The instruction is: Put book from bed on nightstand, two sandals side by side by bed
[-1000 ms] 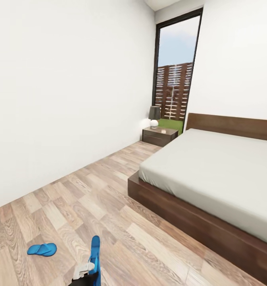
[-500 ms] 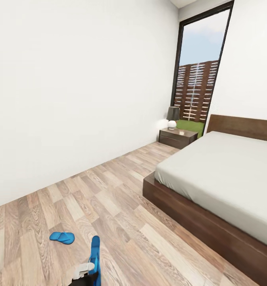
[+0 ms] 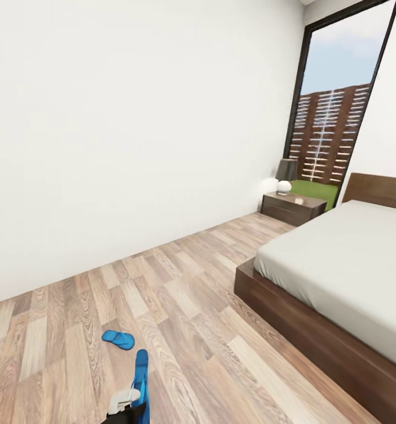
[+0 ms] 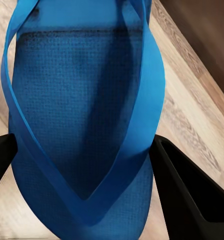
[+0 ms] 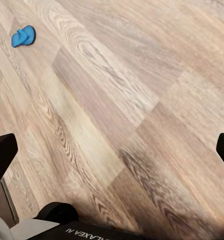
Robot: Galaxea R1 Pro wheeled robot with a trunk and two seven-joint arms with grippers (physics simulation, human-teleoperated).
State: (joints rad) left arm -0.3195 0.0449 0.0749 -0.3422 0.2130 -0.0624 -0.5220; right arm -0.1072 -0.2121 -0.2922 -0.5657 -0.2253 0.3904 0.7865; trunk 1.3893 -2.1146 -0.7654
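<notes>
Your left tool (image 4: 82, 155) is clenched on one blue sandal (image 4: 82, 115), which stands upright at 6 o'clock in the head view. The other sandal (image 3: 117, 339) lies flat on the wood floor (image 3: 180, 306) just beyond it, near 7 o'clock. The bed (image 3: 345, 277) spans 3 to 4 o'clock, the nightstand (image 3: 293, 208) and probably a small lamp (image 3: 286, 175) at 2. Your right tool (image 5: 112, 147) hangs released over bare planks.

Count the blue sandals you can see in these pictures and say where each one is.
2. One sandal is clamped in the left gripper; the other sandal lies on the wood floor, apart from the bed.
</notes>
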